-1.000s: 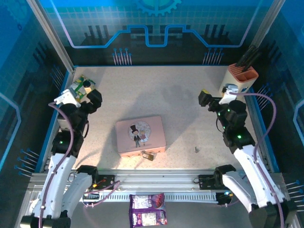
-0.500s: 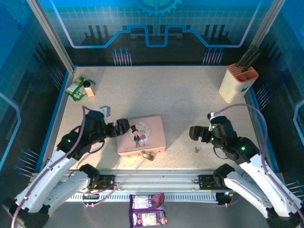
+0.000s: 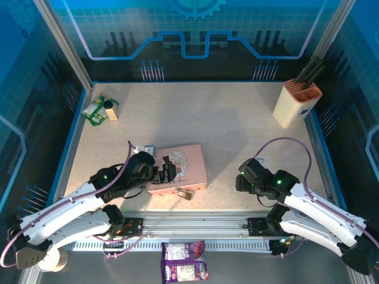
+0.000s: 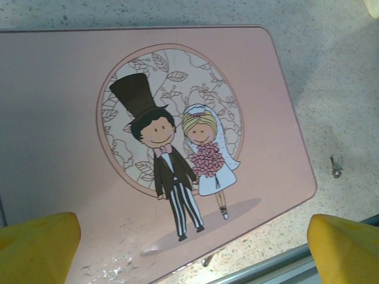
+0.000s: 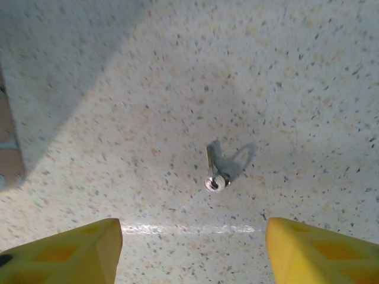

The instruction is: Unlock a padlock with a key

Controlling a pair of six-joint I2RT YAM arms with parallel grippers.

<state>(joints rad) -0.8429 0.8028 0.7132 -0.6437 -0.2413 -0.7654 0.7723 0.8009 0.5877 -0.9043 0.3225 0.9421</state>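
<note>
The padlock is sitting on the counter, tucked right up against the near long side of the pink tin, down by the front rail, and nothing is gripping it. The left tool hangs over the tin, spread wide and empty. Its yellow fingertips sit out at either side of the cartoon bride-and-groom lid. From overhead, that arm covers the left part of the tin. The key lies flat on the speckled counter, well off to the right of the tin, all on its own and throwing a little shadow. The right tool hovers over it, partly open and closing, with nothing in it. The key lines up with the gap between its fingers, a bit ahead of the tips, and from overhead that arm's wrist sits right over the spot. From the left wrist camera the key is a tiny speck out past the tin's right corner. Other stuff around: a cream knife block with an orange top in the far right corner and a green packet in the far left corner, both well apart from the action. There's also a purple packet down below the front rail.
</note>
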